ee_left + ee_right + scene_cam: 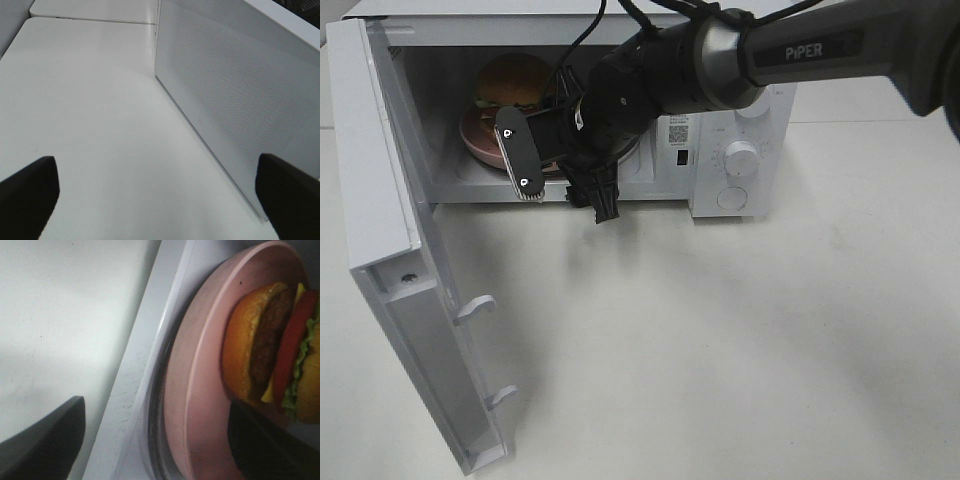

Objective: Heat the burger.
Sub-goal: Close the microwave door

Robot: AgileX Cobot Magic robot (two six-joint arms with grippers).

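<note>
Burger (510, 80) sits on pink plate (475, 137) inside open microwave (745, 120), far left of table (720, 330). Right claw (157, 402) at the opening: jaws apart, holding nothing. Left claw (156, 165): jaws wide apart over table.

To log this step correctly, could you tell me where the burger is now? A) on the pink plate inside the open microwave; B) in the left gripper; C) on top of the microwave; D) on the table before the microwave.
A: the burger sits on the pink plate inside the microwave, whose door stands open.
</note>
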